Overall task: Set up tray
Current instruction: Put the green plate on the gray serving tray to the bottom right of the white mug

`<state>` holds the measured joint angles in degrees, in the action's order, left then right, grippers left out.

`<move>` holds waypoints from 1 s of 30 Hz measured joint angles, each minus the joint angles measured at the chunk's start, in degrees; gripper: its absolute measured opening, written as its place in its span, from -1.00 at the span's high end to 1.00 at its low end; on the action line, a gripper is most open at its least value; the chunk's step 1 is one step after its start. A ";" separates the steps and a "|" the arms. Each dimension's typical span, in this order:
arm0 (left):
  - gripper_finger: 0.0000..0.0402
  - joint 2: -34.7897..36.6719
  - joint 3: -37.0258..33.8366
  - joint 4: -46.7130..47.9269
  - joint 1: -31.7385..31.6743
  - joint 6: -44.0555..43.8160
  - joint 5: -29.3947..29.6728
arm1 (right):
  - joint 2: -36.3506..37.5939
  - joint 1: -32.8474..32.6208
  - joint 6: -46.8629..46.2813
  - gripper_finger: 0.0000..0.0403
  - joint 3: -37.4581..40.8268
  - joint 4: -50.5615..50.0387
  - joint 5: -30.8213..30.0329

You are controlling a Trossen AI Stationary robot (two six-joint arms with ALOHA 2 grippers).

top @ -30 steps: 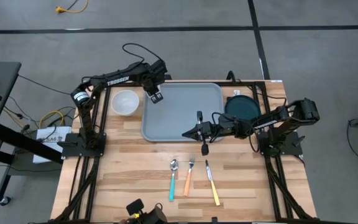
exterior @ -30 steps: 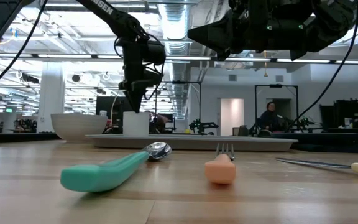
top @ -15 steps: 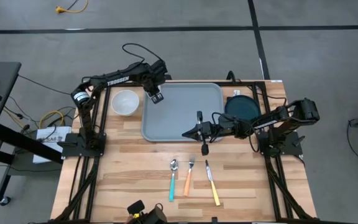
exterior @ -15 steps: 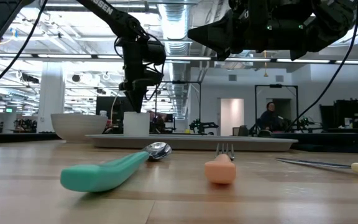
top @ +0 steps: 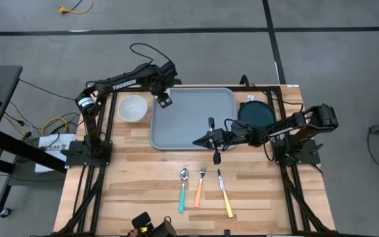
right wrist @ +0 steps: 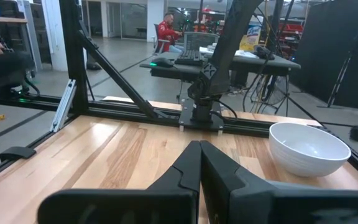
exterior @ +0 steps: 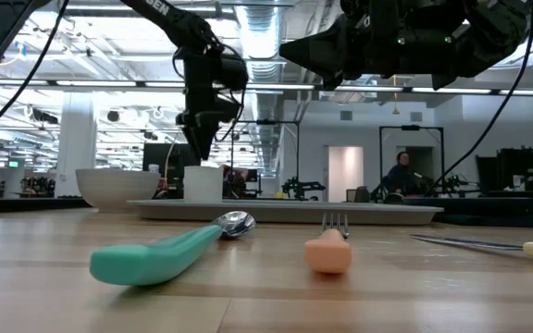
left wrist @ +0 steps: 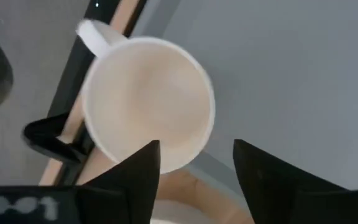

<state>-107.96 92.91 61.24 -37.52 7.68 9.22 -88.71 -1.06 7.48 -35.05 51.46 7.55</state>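
The grey-blue tray (top: 199,125) lies at the middle of the table. A white mug (exterior: 202,182) stands upright on its far left corner. My left gripper (top: 164,100) hangs open just above the mug (left wrist: 148,102), fingers pointing down, one finger over the rim and one beside it; the mug's handle (left wrist: 95,34) sticks out sideways. My right gripper (top: 199,140) is shut and floats level over the tray's near edge, pointing toward the table's left, with nothing in it.
A white bowl (top: 132,108) sits on the wood left of the tray. A dark round plate (top: 255,113) lies right of it. A teal spoon (top: 183,191), an orange fork (top: 200,187) and a yellow knife (top: 224,194) lie side by side near the front edge.
My left gripper has gone up a little from the mug. The mug stays upright on the tray's far left corner.
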 joint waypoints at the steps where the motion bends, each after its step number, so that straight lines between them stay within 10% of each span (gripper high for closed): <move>1: 0.02 0.02 1.56 1.56 0.00 -0.06 -0.40 | 0.00 0.01 0.01 1.00 0.00 0.00 0.00; 12: 0.01 3.11 8.35 23.71 2.71 -8.78 -9.95 | 0.00 -0.40 -0.31 1.00 0.00 -0.49 0.07; 30: 0.01 38.39 -37.33 -2.76 6.23 -13.46 -6.91 | 0.00 -3.98 -0.43 1.00 0.00 -2.16 0.11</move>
<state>-69.57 55.58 58.48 -31.29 -5.78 2.31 -88.71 -5.04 7.05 -35.05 49.30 7.66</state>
